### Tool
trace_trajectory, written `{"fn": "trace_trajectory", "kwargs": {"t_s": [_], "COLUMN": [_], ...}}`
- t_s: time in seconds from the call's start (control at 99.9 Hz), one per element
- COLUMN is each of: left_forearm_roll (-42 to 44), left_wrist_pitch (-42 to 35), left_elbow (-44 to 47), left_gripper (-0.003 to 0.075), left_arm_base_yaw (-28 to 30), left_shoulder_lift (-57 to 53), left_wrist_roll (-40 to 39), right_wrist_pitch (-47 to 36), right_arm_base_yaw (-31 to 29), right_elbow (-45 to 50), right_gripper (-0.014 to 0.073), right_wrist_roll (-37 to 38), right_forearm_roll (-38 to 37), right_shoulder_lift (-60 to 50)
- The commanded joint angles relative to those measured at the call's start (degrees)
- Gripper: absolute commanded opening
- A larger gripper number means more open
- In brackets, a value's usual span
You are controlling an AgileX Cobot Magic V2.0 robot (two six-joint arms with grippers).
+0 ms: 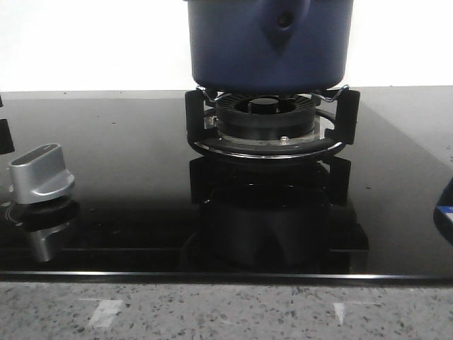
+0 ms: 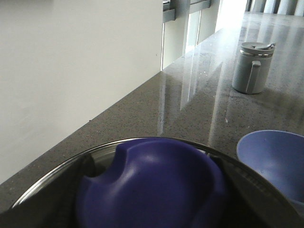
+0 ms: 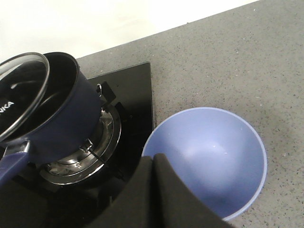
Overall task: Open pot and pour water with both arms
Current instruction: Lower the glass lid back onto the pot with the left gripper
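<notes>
1. The large round dark navy-blue pot [image 1: 269,46] with straight matte sides sits on the black burner grate [image 1: 272,124] of the glossy black glass hob [image 1: 127,177]. In the front view its rim and upper part are cut off by the frame edge; only the lower wall and the tapered handle mount with its round rivet show.
2. In the right wrist view the pot's mouth is partly uncovered: a round glass lid with a metal rim [image 3: 21,95] sits tilted and off to one side over the opening. What holds it cannot be seen there.
3. The lower middle of the left wrist view is filled by the lid's dark blue knob [image 2: 152,185]. The left claw's black fingers show on either side of the knob, gripping it.
4. The right claw [image 3: 154,190] shows only as two black fingers pressed together with nothing between them, above the rim of a light blue round bowl [image 3: 213,156].
5. That bowl rests on the grey speckled stone surface [image 3: 228,61] just beside the hob; the front view catches only its edge.
6. A silver control knob [image 1: 41,173] stands on the hob's left part.
7. A grey lidded jug [image 2: 251,66] stands well apart on the surface.
</notes>
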Motion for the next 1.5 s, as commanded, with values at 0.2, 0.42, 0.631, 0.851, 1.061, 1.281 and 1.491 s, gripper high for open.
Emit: {"fn": "trace_trajectory", "kwargs": {"t_s": [0.2,0.42,0.631,0.851,1.061,1.281,1.491], "left_forearm_roll": [-6.52,-6.25,-5.49,-5.49,-5.39,-5.01,-0.66], "left_wrist_pitch": [1.69,0.08,-3.87,-5.23,-3.45,-2.48,-2.11], "left_elbow": [-6.61,-6.88,-6.88,-6.88,-6.88,-6.88,-6.88], "left_gripper": [0.0304,0.0304,0.0304,0.0304,0.0304,0.0304,0.0304], "left_arm_base_yaw": [-2.65,-2.65,-2.65,-2.65,-2.65,-2.65,-2.65], "left_shoulder_lift": [-0.43,0.54,0.67,0.75,0.75,0.75,0.75], "left_wrist_roll": [3.51,3.51,3.51,3.51,-0.93,-2.53,-2.53], "right_wrist_pitch": [-3.79,-2.31,-2.31,-2.68,-2.96,-3.03,-2.93], "right_arm_base_yaw": [0.2,0.2,0.2,0.2,0.2,0.2,0.2], "right_elbow": [-1.67,-1.67,-1.67,-1.67,-1.67,-1.56,-1.56], "right_gripper": [-0.0068,-0.0068,-0.0068,-0.0068,-0.0068,-0.0068,-0.0068], "right_wrist_roll": [-0.61,-0.61,-0.61,-0.61,-0.61,-0.61,-0.61], "right_forearm_roll": [1.22,1.34,1.34,1.34,1.34,1.34,1.34], "right_shoulder_lift": [0.18,0.18,0.18,0.18,0.18,0.18,0.18]}}
